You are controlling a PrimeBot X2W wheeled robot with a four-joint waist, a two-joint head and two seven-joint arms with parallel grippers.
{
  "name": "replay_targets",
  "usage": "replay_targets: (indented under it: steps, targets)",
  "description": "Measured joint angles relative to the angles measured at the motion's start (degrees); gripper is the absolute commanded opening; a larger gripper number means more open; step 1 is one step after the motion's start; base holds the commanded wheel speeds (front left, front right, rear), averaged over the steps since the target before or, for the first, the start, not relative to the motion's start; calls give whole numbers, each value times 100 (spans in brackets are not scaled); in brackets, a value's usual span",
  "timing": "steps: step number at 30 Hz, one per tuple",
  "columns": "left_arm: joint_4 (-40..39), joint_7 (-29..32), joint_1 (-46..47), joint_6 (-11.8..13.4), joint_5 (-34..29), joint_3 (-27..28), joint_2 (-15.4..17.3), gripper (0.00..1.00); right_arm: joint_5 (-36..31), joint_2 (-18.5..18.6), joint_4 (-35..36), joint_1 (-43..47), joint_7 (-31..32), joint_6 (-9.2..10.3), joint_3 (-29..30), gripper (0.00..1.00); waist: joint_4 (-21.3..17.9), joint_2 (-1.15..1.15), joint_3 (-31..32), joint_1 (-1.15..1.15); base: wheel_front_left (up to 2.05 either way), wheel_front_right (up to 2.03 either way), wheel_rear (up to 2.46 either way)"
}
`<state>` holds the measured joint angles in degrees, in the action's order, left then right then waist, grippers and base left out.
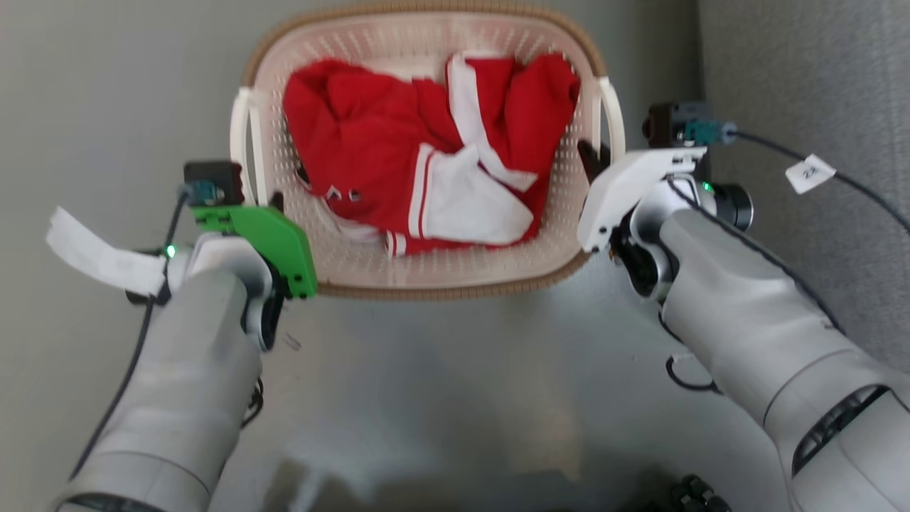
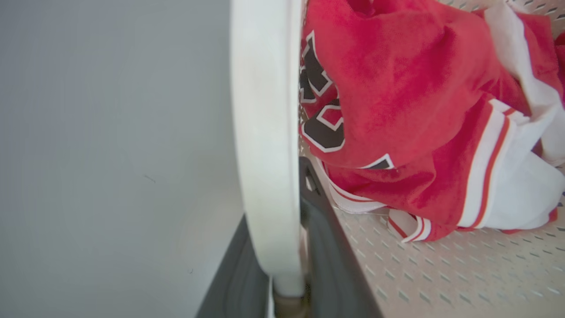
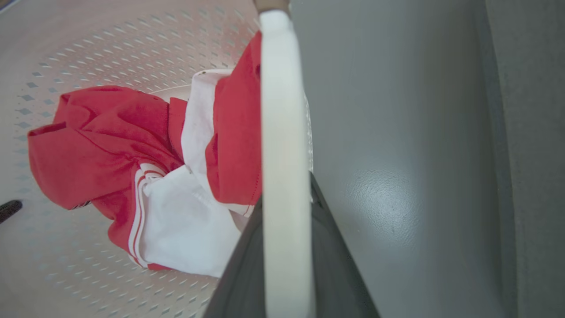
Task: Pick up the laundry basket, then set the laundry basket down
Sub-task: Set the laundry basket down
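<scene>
The laundry basket (image 1: 426,274), cream-white and perforated with a brown rim, is held up above the grey floor ahead of me and holds a red and white garment (image 1: 398,156). My left gripper (image 1: 266,203) is at the basket's left white handle (image 1: 242,135). In the left wrist view that handle (image 2: 265,132) runs between the two dark fingers (image 2: 329,247), and the left gripper (image 2: 276,194) is shut on it. My right gripper (image 1: 596,160) is at the right handle (image 1: 613,114). In the right wrist view the handle (image 3: 284,132) sits clamped inside the right gripper (image 3: 286,190).
A grey textured surface (image 1: 803,71) rises along the right, close beside the basket. Black cables with white tags (image 1: 810,173) trail from both wrists. Smooth grey floor (image 1: 455,384) lies between my arms, and dark parts of my base (image 1: 693,494) show at the bottom edge.
</scene>
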<state>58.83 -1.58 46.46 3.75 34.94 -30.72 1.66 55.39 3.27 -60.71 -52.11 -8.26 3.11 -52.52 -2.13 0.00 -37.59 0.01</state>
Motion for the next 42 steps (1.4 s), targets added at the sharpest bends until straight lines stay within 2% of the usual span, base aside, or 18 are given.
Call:
replay_targets:
  steps: [18,42]
  targets:
    - [2,-229,758,38,-137,37,98,0,-44,21,-23,-767,-232,-1,33,0,-4,0,-1241,0,0,0,0]
    - [242,-412,1200,29,-188,5,79,0,-43,24,-94,-1112,-358,-51,-59,0,22,0,-1806,0,0,0,0]
